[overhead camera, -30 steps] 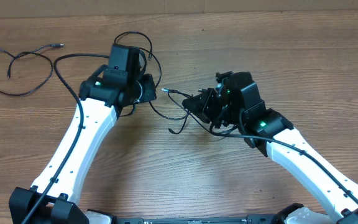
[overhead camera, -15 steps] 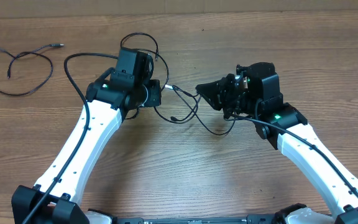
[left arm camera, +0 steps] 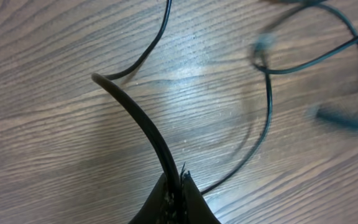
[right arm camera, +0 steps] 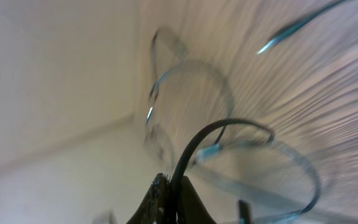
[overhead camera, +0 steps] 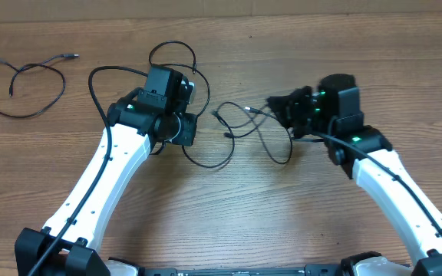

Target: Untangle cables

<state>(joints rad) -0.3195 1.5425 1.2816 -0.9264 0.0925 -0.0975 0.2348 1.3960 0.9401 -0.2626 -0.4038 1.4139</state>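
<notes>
The left gripper (left arm camera: 180, 182) and right gripper (right arm camera: 169, 186) are each closed on one of the cables (left arm camera: 143, 119). The pulling-apart step seems underway, and next it needs wider separation.

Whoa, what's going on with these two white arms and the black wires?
Two robot arms are untangling thin black cables. The left gripper is shut on one cable, the right gripper on a second cable; their slack loops trail over the wooden table between the arms. A third cable lies apart at the table's far left.
</notes>
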